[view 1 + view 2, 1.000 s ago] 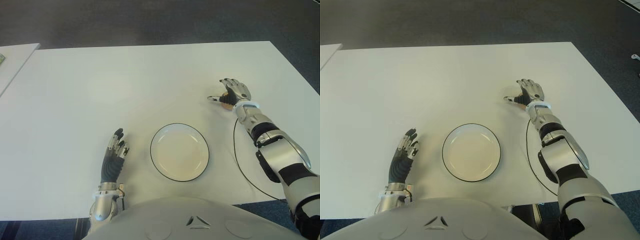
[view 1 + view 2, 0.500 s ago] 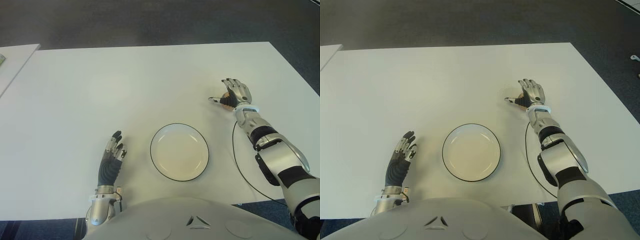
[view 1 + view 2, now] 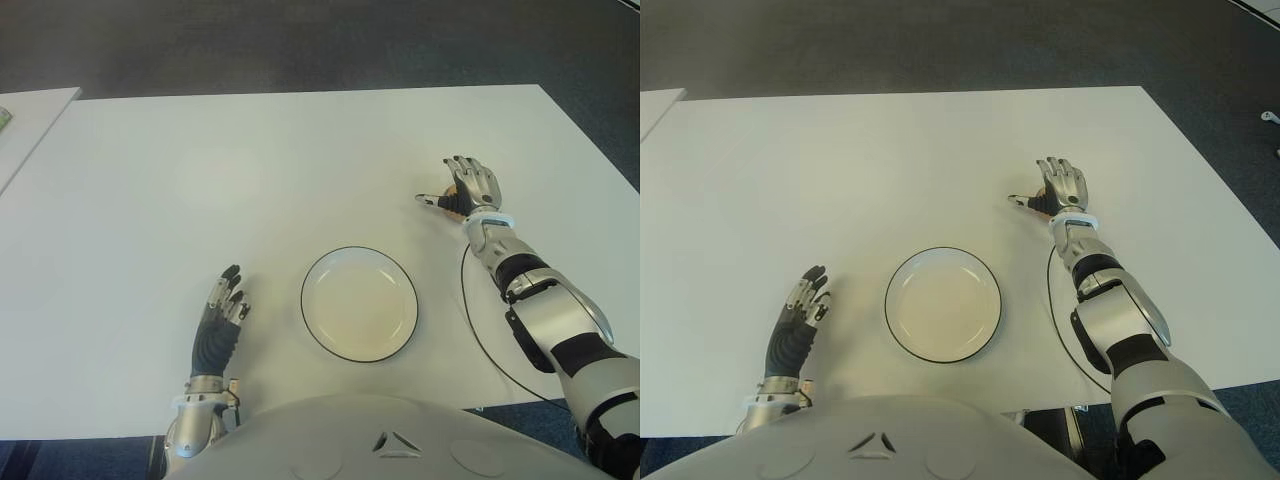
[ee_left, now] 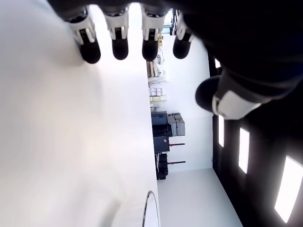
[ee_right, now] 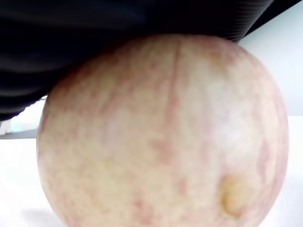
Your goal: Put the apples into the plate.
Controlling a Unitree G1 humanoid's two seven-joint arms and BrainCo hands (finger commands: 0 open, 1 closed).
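White table surface: a broad white rectangular table [image 3: 200, 170] fills the scene, bare apart from the items below.
Plate: a round white plate with a thin black rim [image 3: 331, 345] sits empty near the table's front edge, at centre.
Apple: a pale, pink-streaked round apple [image 5: 165, 137] lies at about 2 o'clock from the plate, well apart from it, mostly hidden under the right robot hand.
Right robot hand [image 3: 466, 187]: palm draped over the apple, thumb out toward the plate; whether the fingers have closed on the fruit cannot be told.
Likely reason: covering from above looks like preparation for a lift.
Left robot hand [image 3: 217, 318]: idle at 9 o'clock from the plate, fingers straight, holding nothing.
Open room: bare table between apple and plate gives an unobstructed path.
Edges: a black cable [image 3: 478, 335] loops near the front right edge.
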